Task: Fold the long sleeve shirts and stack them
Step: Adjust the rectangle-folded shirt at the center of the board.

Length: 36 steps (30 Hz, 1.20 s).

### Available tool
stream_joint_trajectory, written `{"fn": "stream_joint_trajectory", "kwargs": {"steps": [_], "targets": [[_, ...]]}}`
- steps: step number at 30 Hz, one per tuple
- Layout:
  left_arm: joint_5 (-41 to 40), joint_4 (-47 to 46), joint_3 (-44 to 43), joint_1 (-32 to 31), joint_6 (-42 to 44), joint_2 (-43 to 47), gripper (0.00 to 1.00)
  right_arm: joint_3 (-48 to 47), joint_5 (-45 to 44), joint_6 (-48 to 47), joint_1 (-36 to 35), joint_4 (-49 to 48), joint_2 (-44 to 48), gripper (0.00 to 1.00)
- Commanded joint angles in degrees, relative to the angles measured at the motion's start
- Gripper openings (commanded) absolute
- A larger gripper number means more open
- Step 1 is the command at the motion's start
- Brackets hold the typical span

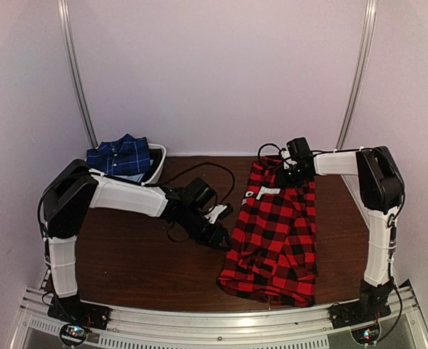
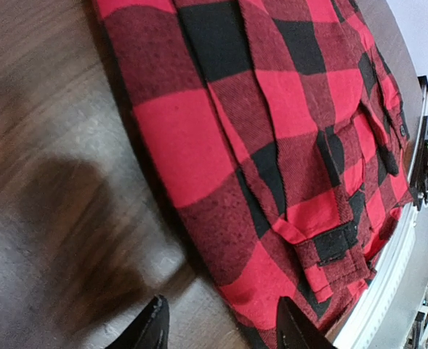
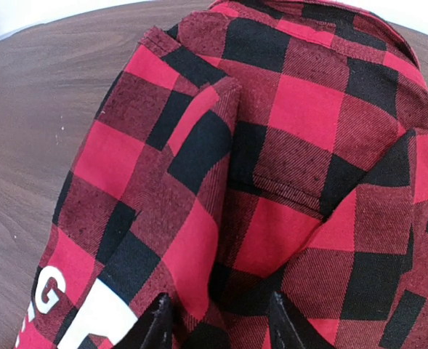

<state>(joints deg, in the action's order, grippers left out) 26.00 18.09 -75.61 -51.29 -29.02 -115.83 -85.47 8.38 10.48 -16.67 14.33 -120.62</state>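
Top external view gives you the layout: the red-and-black shirt (image 1: 275,240) lies lengthwise on the right half of the bench (image 1: 141,269). Its near hem comes close to the bench's front edge and the metal rail (image 1: 221,320). A strip of bare wood shows between its right side and the right arm. You have wide bare wood to the shirt's left, across the near-left part of the bench. The navy shirt (image 1: 120,156) sits in a white bin (image 1: 158,163) at the far left corner, well apart from the red one.

Your left gripper (image 1: 219,238) is at the red shirt's left edge. In the left wrist view its fingers (image 2: 154,327) stand apart with nothing pinched, one over bare wood and the other over the fabric.

Your right gripper (image 1: 288,173) is at the shirt's far end. In the right wrist view cloth bunches between its parted fingers (image 3: 155,323); you cannot tell whether they pinch it.

White block letters (image 3: 101,316) show on the cloth beside that gripper. A "G" reads clearly; the larger letter next to it is cut off.
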Motion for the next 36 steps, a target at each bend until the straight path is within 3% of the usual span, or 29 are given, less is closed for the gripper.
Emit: {"fn": "stream_joint_trajectory", "kwargs": {"steps": [1,6,10,17,19,25,29,36], "targets": [[0.97,0.37,0.47,-1.3,0.54,-1.23,0.5,-2.65,0.62,-0.31,0.66,0.2,-1.82,0.42],[0.85,1.32,0.72,-2.58,0.47,-1.64,0.43,-3.54,1.67,-0.15,1.14,0.03,-2.55,0.21],[0.4,2.36,1.18,-3.41,0.3,-1.76,0.32,-5.07,1.04,0.62,1.88,0.72,-3.46,0.06],[0.38,2.48,2.12,-5.05,-0.75,-1.68,0.11,-7.41,-0.23,1.65,2.78,1.84,-4.63,0.02],[0.4,2.43,2.14,-5.5,-1.13,-1.68,0.09,-7.64,-0.19,1.7,2.77,2.39,-4.96,0.04],[0.08,2.49,2.46,-6.48,-2.15,-1.68,0.07,-5.94,-2.04,2.09,2.54,3.81,-2.44,0.35],[-0.12,2.49,3.12,-7.01,-2.73,-1.58,0.05,-3.32,-4.47,3.01,2.11,5.25,3.2,0.4],[-0.62,2.41,5.02,-7.89,-3.65,-0.22,0.0,6.64,-2.99,6.31,-1.77,2.02,11.85,0.37]]}}
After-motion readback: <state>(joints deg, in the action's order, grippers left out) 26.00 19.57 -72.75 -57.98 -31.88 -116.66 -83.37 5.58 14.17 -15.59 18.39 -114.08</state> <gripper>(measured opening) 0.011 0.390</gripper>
